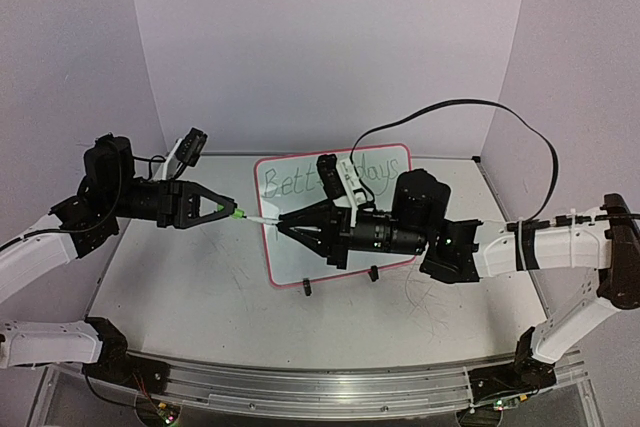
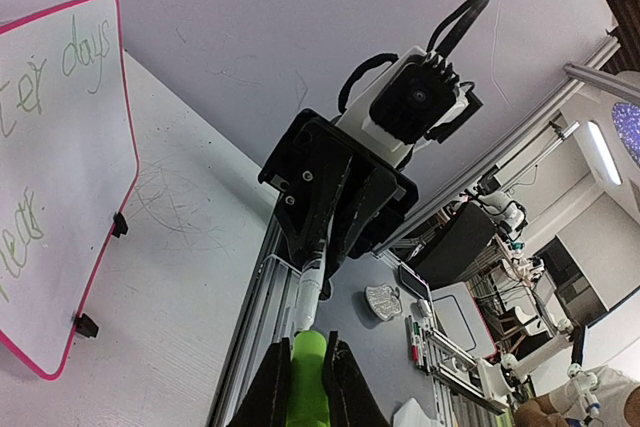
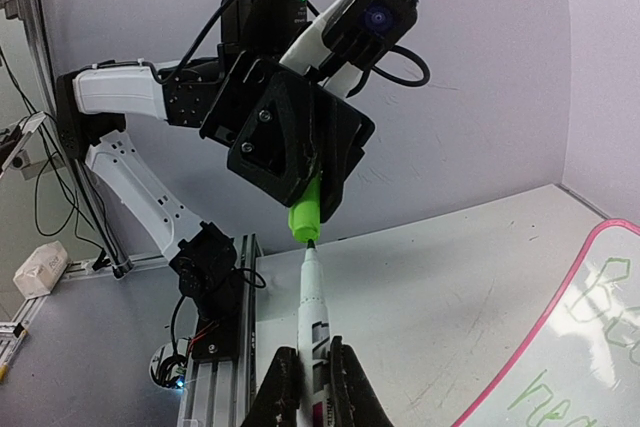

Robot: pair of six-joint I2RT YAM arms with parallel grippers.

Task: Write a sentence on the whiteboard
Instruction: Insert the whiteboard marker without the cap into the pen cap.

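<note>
One grey worktop carries the whiteboard at the centre of the top view, the green sentence near its upper edge. Left pincer is closed on a green cap; right pincer grips a white marker, tip at the cap's mouth.

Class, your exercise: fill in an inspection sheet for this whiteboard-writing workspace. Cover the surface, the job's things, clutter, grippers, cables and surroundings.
Surface: pale table with faint scribble marks on its right part.
Job's things: whiteboard with a pink rim, propped on black feet. The green sentence has "days" in its top line and more below; the arm partly hides it from above.
Clutter: markers and a crumpled pale object on the grey surface beyond the rail.
Grippers: left gripper shut on a green cap; right gripper shut on a white marker, its tip at the cap's mouth.
Cables: black cable arcs above the right arm.
Surroundings: plain walls on three sides; aluminium rail along the near edge.
</note>
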